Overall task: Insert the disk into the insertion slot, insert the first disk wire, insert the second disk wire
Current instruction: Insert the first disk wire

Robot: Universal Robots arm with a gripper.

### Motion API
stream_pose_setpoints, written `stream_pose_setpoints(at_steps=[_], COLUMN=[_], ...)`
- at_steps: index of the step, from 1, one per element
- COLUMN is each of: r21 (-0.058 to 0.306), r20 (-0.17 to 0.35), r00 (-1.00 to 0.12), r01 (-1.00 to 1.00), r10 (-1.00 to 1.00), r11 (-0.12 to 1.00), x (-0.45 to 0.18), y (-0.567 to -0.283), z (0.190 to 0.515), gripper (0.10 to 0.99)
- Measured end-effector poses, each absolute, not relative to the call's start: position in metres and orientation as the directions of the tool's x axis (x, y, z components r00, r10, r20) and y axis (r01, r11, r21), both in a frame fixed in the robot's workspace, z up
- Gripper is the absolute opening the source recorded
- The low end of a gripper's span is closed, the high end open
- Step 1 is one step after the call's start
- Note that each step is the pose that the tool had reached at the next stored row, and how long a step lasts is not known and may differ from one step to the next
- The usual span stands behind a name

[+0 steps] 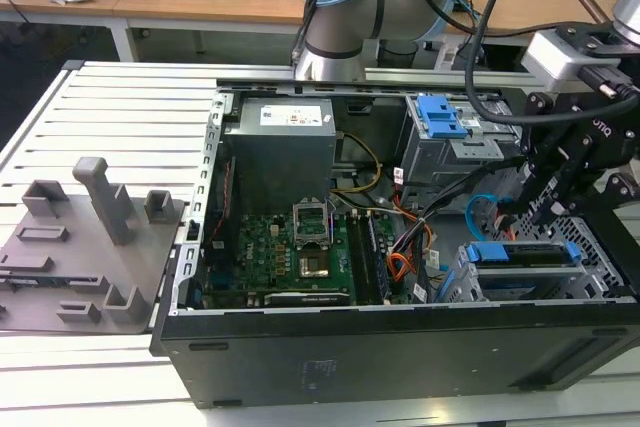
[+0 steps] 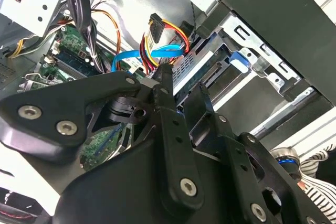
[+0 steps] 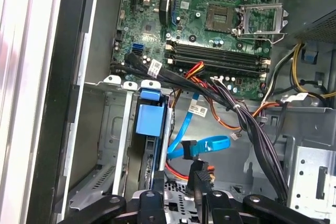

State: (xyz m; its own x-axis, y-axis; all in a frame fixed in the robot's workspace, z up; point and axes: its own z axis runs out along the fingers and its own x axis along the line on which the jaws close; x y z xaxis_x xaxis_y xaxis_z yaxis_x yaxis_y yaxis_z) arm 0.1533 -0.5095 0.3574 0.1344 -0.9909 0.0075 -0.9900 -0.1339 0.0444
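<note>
A silver rectangular hard drive in a bright blue plastic carrier (image 1: 520, 255) is seen seated in the low perforated light-grey metal cage (image 1: 592, 247), at the exterior view's right inside the open black computer case (image 1: 400, 347). The black gripper (image 2: 184, 83) is positioned near the cage and the blue flat cable (image 3: 202, 145). Its fingers are spread apart and nothing is clamped.

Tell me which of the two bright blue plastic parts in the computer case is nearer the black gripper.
The blue plastic carrier in the low perforated grey cage, just below the black gripper; the blue latch sits farther off, atop the taller grey bay.
</note>
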Motion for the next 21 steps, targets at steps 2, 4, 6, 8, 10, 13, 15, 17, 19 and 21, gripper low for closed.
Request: stream_pose_setpoints(at_steps=[2,4,6,8,10,13,15,17,19,21], r21=[0.044,0.044,0.043,0.041,0.04,0.04,0.04,0.041,0.041,0.042], r20=[0.008,0.008,0.008,0.008,0.008,0.008,0.008,0.013,0.019,0.022], r00=[0.134,0.134,0.134,0.134,0.134,0.134,0.132,0.125,0.115,0.107], r01=[-0.99,-0.99,-0.99,-0.99,-0.99,-0.99,-0.991,-0.991,-0.993,-0.993], r10=[-0.991,-0.991,-0.991,-0.991,-0.991,-0.991,-0.991,-0.992,-0.993,-0.994], r11=[-0.134,-0.134,-0.134,-0.134,-0.134,-0.133,-0.131,-0.125,-0.114,-0.106], x=[0.153,0.153,0.153,0.153,0.152,0.151,0.151,0.15,0.149,0.147], y=[-0.509,-0.509,-0.509,-0.509,-0.509,-0.504,-0.499,-0.498,-0.498,-0.498], z=[0.356,0.355,0.357,0.362,0.364,0.363,0.361,0.358,0.356,0.353], gripper=[0.361,0.361,0.361,0.361,0.361,0.361,0.361,0.361,0.361,0.361])
